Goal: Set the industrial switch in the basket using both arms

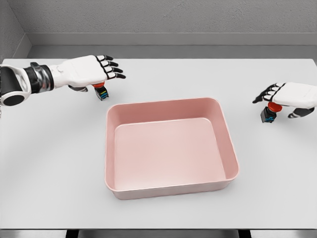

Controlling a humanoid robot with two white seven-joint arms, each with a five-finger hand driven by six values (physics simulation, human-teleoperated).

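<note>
Two small industrial switches show in the head view, each with a red cap on a black body with blue markings. One switch stands on the white table left of the pink basket, right under my left hand. The other switch stands to the right of the basket, beneath my right hand. Both hands hover palm down with fingers stretched out and spread, their palms touching or nearly touching the red caps. Neither hand's fingers wrap a switch. The basket is empty.
The basket is a wide, shallow rectangular tub in the middle of the table. A grey wall runs behind the table's far edge.
</note>
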